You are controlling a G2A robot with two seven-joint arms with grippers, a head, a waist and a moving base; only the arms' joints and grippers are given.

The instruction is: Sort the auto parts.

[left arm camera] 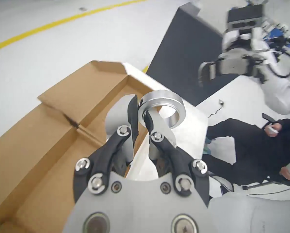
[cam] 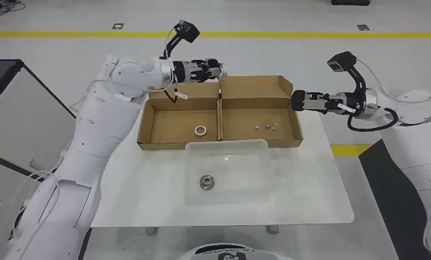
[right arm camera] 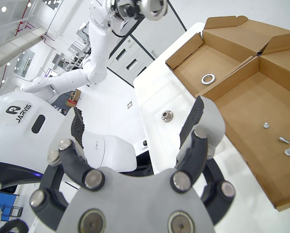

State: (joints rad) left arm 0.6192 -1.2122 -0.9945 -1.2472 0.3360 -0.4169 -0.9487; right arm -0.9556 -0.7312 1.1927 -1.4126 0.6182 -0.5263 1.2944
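Steel-bright, a ring (left arm camera: 159,95) is pinched by its wall in the left gripper (left arm camera: 140,112), one finger inside the bore and the other outside, so the grip is narrow and looks firm. In the top view this gripper hangs in the air over the back wall of the box (cam: 202,147), on the left compartment's side and close to the divider (cam: 219,115); the ring is clear of the cardboard and not yet set down. The right gripper (right arm camera: 137,112) holds nothing, its fingers spread wide, and sits just off the box's right end above the table (cam: 303,192). Below, the left compartment already holds a second ring (cam: 200,131), and the right one holds three small fasteners (cam: 266,125) lying near each other. In the white tray (cam: 192,192) in front of the box, one flanged part (cam: 206,182) lies alone. By my reading the sorting is well past halfway. The held ring most likely belongs with its twin in the left compartment, and after that only the flanged part is left. I cannot tell which compartment it is meant for.
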